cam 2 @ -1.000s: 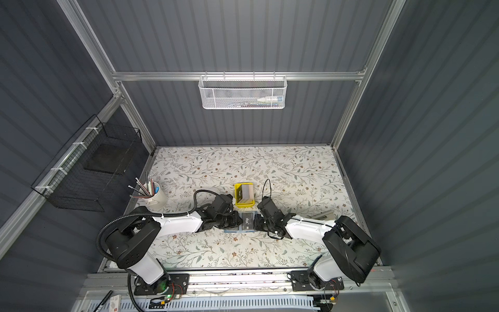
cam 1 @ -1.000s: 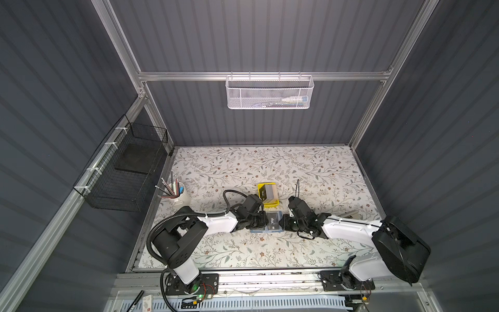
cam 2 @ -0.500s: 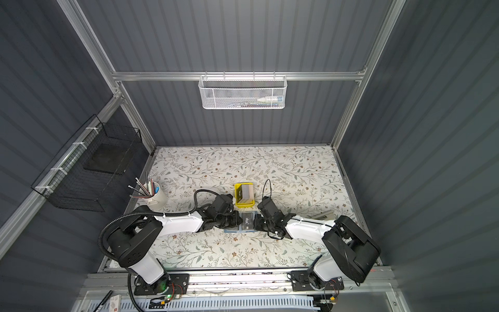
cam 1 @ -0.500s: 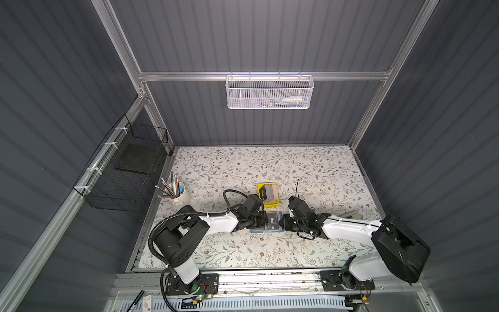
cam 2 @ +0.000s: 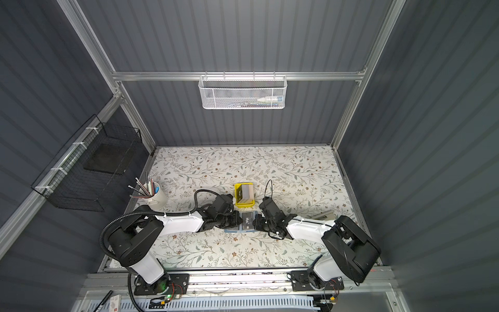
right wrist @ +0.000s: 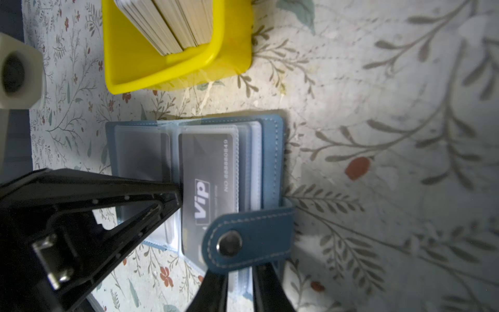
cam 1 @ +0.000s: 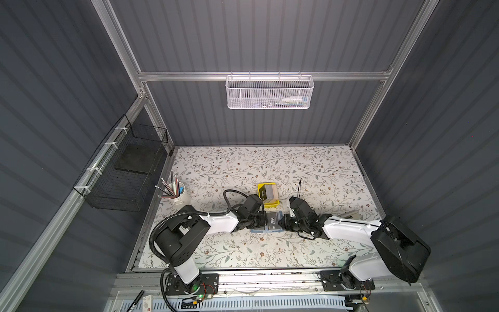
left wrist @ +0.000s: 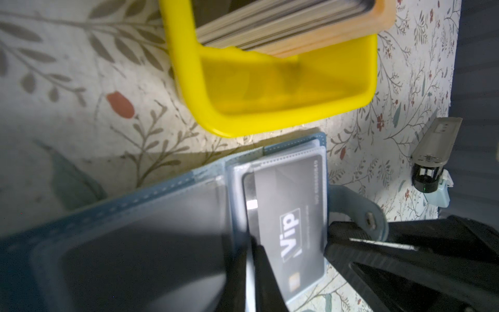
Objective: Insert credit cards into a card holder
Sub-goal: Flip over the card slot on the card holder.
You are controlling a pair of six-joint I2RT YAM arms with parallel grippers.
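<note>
The blue card holder (cam 1: 258, 230) (cam 2: 232, 230) lies open on the table between my two grippers. One black "VIP" credit card (left wrist: 291, 216) (right wrist: 208, 167) sits inside a clear sleeve. My left gripper (left wrist: 249, 251) (cam 1: 263, 220) is shut on a clear sleeve's edge beside that card. My right gripper (right wrist: 240, 281) (cam 1: 282, 221) pinches the holder's opposite edge, under the snap tab (right wrist: 251, 237). More cards stand stacked (cam 1: 268, 191) in the yellow tray (cam 1: 267, 205) just behind the holder.
A white cup of pens (cam 1: 179, 195) stands at the left edge. A grey device (cam 1: 351, 214) lies at the right. A black wire basket (cam 1: 121, 175) hangs on the left wall, and a white mesh basket (cam 1: 268, 93) on the back rail.
</note>
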